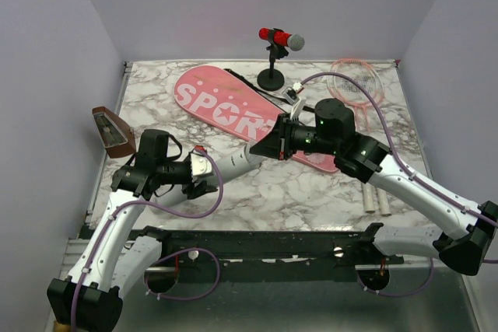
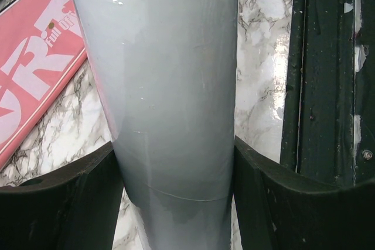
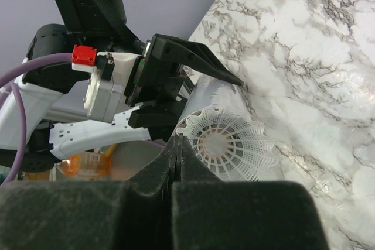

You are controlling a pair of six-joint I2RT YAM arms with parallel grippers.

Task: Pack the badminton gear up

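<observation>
Left wrist: jaws clasp the white tube (image 2: 176,86) (shuttlecock (image 3: 225,144) inside).

Bare marble (image 1: 311,184) free at front centre, tube (image 1: 237,159) bars the left-centre — bag (image 1: 210,99), microphone (image 1: 280,38) beyond

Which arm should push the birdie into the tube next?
Probably the right. Its shut end effector is right at the shuttlecock in the open mouth of the white tube, while the left end effector is busy clamping that tube.
</observation>
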